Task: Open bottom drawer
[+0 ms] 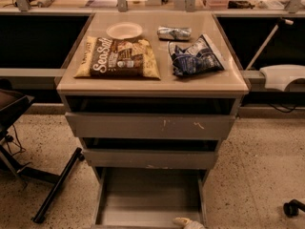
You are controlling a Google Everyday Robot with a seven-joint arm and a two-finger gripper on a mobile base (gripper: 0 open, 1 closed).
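Observation:
The bottom drawer (150, 199) of the grey cabinet is pulled far out toward me. Its shallow grey tray shows bare, and its front lies at the frame's lower edge. Above it sit the middle drawer front (150, 159) with a pale chip and the wide top drawer front (150, 126) with white scratches; both stand slightly out. Only a pale tip of my gripper (188, 222) shows, at the bottom edge by the near right corner of the open drawer.
On the cabinet top lie a Sea Salt chip bag (119, 57), a blue snack bag (195, 56), a small silver packet (174, 32) and a white plate (124, 30). A black chair base (52, 190) stands at the left and a caster (293, 208) at the right.

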